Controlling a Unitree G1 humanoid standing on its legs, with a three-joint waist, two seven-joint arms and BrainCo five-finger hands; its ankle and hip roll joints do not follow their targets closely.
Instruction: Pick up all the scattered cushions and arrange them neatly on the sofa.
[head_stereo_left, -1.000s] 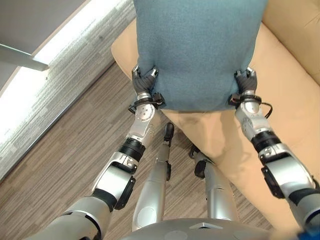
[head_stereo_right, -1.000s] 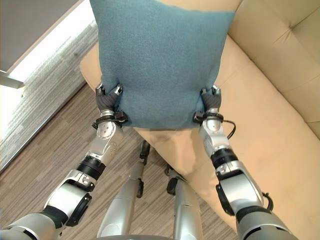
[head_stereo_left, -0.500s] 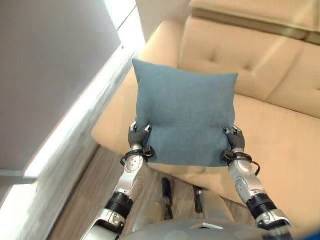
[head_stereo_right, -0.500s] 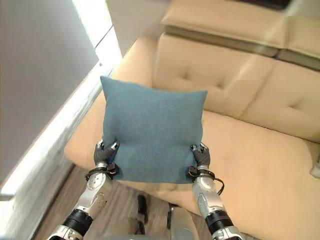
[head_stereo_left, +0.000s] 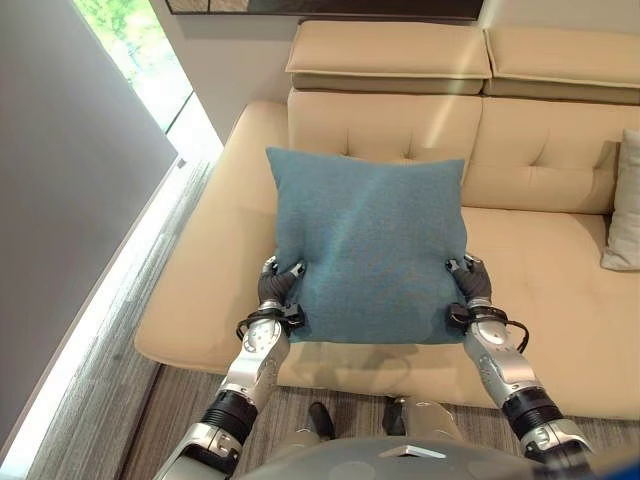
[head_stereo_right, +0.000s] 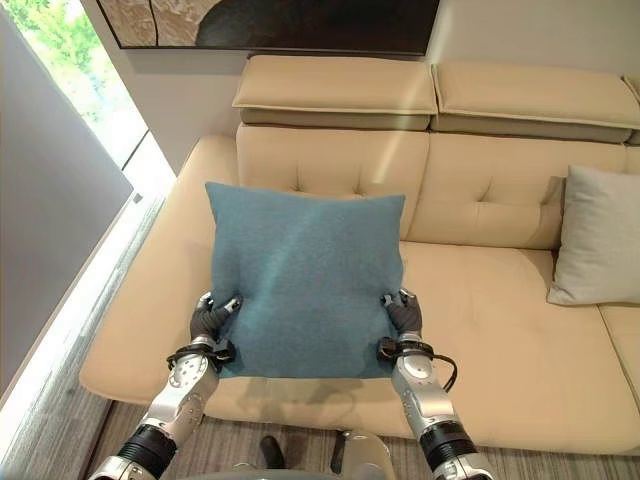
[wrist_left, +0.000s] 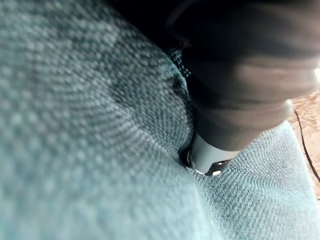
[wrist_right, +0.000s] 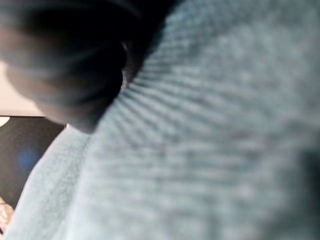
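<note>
I hold a square teal cushion (head_stereo_left: 367, 245) upright in front of me, over the seat of the cream leather sofa (head_stereo_left: 560, 290). My left hand (head_stereo_left: 276, 294) pinches its lower left corner and my right hand (head_stereo_left: 468, 288) pinches its lower right corner. The teal weave (wrist_left: 100, 150) presses against the left hand in the left wrist view, and the same fabric (wrist_right: 210, 140) lies against the right hand in the right wrist view. A pale grey cushion (head_stereo_right: 596, 238) leans against the sofa back at the right.
The sofa's left arm (head_stereo_left: 215, 230) runs beside a grey wall panel and a bright floor-level window strip (head_stereo_left: 90, 330). Wood-look floor (head_stereo_right: 250, 445) lies before the sofa's front edge. A dark framed picture (head_stereo_right: 270, 25) hangs above the backrest.
The camera has tilted up, bringing the sofa back, headrests and grey cushion into view. Both hands keep their hold on the teal cushion's lower corners, now above the seat.
</note>
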